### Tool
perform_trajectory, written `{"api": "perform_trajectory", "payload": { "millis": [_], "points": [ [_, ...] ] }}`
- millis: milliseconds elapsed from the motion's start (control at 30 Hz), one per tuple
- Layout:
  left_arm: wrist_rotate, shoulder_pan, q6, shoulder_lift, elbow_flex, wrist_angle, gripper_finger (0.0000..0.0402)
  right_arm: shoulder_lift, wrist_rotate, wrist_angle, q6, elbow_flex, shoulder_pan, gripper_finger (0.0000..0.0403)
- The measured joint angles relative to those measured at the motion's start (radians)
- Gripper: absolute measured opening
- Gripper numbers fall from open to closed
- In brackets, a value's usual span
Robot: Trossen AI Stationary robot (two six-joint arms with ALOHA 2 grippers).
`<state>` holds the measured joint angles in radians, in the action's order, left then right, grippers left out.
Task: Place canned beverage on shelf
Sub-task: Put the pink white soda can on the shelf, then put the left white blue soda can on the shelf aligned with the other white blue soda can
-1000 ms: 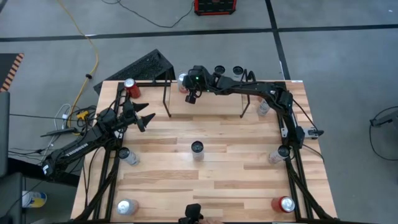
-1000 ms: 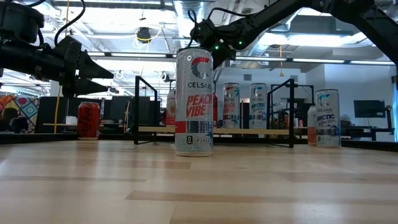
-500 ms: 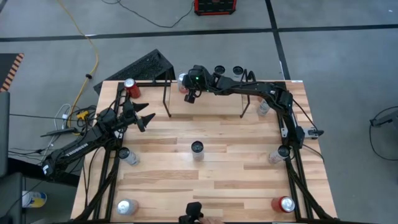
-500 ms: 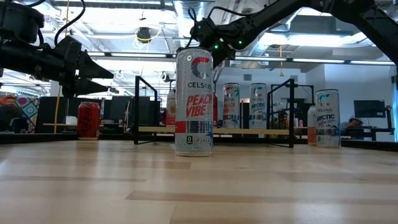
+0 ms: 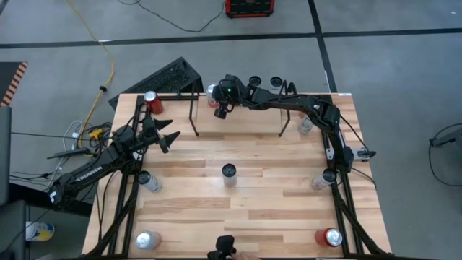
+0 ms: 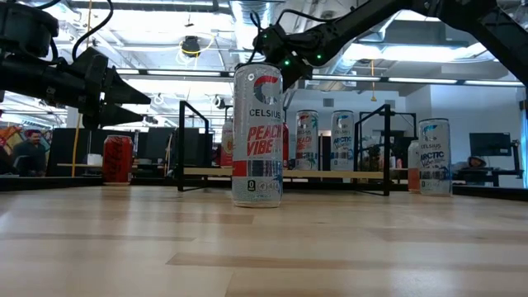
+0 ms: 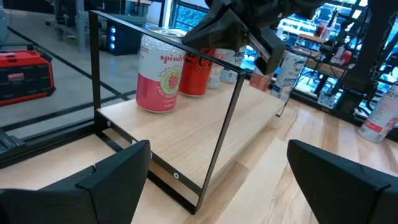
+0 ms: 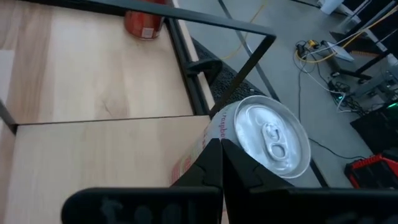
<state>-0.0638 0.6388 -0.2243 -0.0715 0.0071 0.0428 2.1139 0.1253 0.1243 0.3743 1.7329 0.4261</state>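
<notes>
The shelf (image 5: pixel 238 124) is a light wood board in a black rod frame at the table's far edge; it also shows in the left wrist view (image 7: pixel 205 140). A pink-and-white can (image 7: pixel 160 73) stands upright on the board's left end, with a red can (image 7: pixel 198 70) and others behind it. My right gripper (image 5: pixel 221 110) is shut and hovers over that end, its tips (image 8: pixel 221 144) beside the pink-and-white can's top (image 8: pixel 270 138). My left gripper (image 5: pixel 167 137) is open at the table's left side and faces the shelf, its fingers around nothing (image 7: pixel 219 149). My right gripper's shut fingertips (image 8: pixel 219 152) stand at the rim of the pink-and-white can's top (image 8: pixel 231 118), slanting down from above. I cannot tell whether they touch it. The can stands upright on the shelf board.
A tall Celsius can (image 5: pixel 229 172) stands mid-table. A red can (image 5: pixel 151 100) sits at the far left corner. More cans stand along the left (image 5: pixel 146 180) and right (image 5: pixel 321 179) sides and at the near corners (image 5: pixel 330 237). Black rails run along both table sides.
</notes>
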Motion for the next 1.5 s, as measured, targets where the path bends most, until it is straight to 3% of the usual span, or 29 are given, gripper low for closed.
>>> {"api": "perform_trajectory", "payload": {
  "millis": [200,367,633,900,1133,1367,1500],
  "points": [
    [0.000,0.000,0.000,0.000,0.000,0.000,0.0364,-0.035,-0.021,0.061,-0.006,-0.001,-0.034,0.0020],
    [0.000,0.000,0.000,0.000,0.000,0.000,0.0364,-0.164,-0.053,0.161,-0.010,0.001,-0.086,0.0020],
    [0.000,0.000,0.000,0.000,0.000,0.000,0.0364,-0.442,-0.065,0.524,-0.058,0.001,-0.163,0.0021],
    [0.000,0.000,0.000,0.000,0.000,0.000,0.0364,-0.645,-0.202,0.903,-0.261,-0.031,-0.231,0.0032],
    [0.024,0.000,0.053,0.000,0.000,0.049,0.0364,-0.848,-0.128,0.790,-0.404,-0.321,-0.405,0.0025],
    [0.036,0.000,-0.257,0.000,0.000,0.045,0.0364,-1.039,0.048,0.561,-0.509,-0.648,-0.613,0.0033],
    [0.043,0.000,-0.342,0.000,0.000,0.046,0.0364,-1.113,0.161,0.432,-0.533,-0.791,-0.694,0.0032]
  ]
}}
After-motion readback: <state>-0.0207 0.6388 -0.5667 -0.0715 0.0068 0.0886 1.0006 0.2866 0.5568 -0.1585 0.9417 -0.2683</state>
